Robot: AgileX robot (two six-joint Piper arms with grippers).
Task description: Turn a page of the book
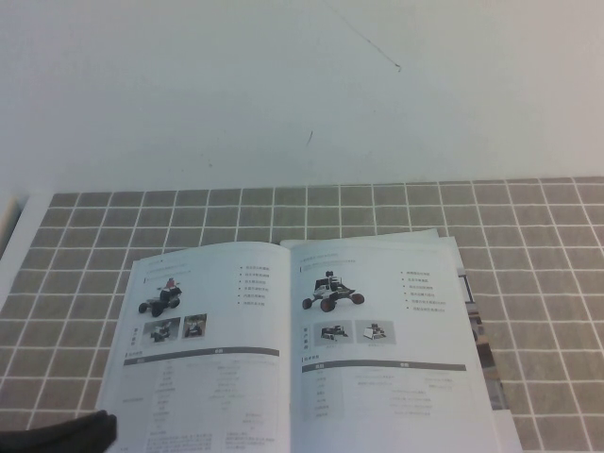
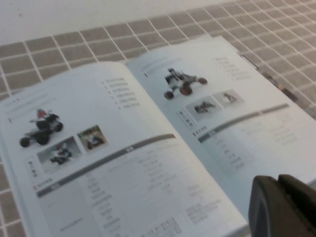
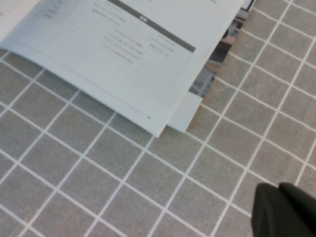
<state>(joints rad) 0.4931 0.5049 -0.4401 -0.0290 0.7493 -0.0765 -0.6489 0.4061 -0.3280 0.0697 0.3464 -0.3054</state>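
The book (image 1: pixel 293 349) lies open on the checked cloth, and it also fills the left wrist view (image 2: pixel 148 133). Its right-hand page (image 1: pixel 387 349) lies flat, printed with a wheeled vehicle photo, an icon list and a grey-headed table. My left gripper (image 2: pixel 277 178) hovers shut and empty over the near part of the book. A dark part of the left arm (image 1: pixel 58 434) shows at the book's near left corner. My right gripper (image 3: pixel 279 186) is shut and empty above bare cloth, a short way off the book's near right corner (image 3: pixel 158 132). It is out of the high view.
A grey cloth with a white grid (image 1: pixel 528 245) covers the table out to a white edge on the left (image 1: pixel 24 236). Behind it is a plain white wall (image 1: pixel 302 85). Further pages and a darker printed sheet (image 3: pixel 217 64) stick out under the right page.
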